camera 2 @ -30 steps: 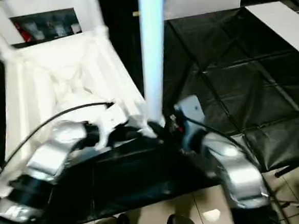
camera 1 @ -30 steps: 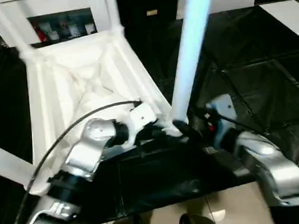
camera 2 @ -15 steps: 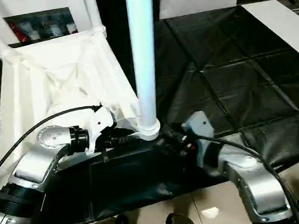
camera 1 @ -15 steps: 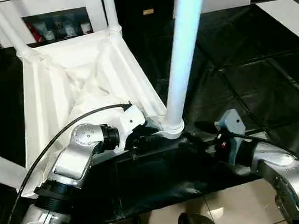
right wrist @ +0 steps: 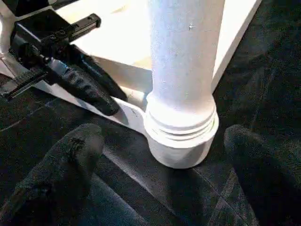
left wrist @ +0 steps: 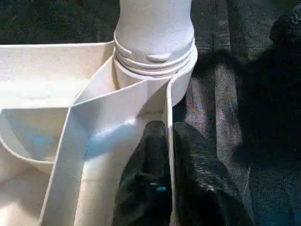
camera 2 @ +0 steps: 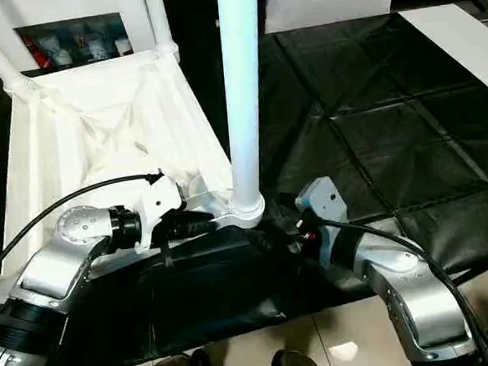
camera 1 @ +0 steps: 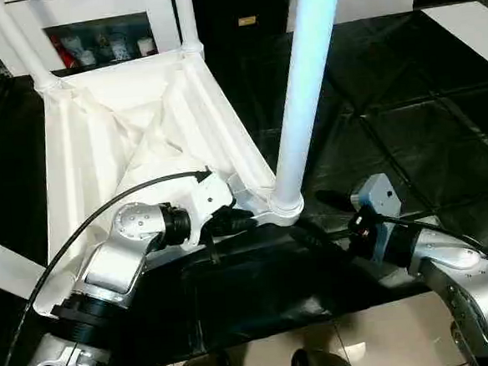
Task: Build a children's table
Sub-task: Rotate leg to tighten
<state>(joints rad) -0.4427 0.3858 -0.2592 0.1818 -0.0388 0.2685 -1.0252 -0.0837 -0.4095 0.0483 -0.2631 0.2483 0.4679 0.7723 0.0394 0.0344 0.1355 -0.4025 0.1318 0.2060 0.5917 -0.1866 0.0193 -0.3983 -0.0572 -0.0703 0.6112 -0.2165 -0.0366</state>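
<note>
On a table covered with a creased black sheet, the upturned white table top (camera 1: 123,133) lies at ten o'clock, its near-corner leg (camera 1: 305,95) upright, the left gripper (left wrist: 167,141) pinching the rim wall beside that socket while the right gripper (right wrist: 160,174) gapes wide around the leg's base.

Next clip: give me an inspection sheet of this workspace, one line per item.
Surface: table covered with a creased black sheet, above pale floor tiles.
Job's things: white table top lies underside up; near leg stands in its corner socket; two more legs stand at the far corners.
Clutter: nothing seen.
Grippers: left gripper pinches the top's edge wall beside the socket; right gripper open, its fingers either side of the socket, apart from it.
Cables: black cable loops over the left forearm.
Surroundings: white cabinet with small items behind glass.
</note>
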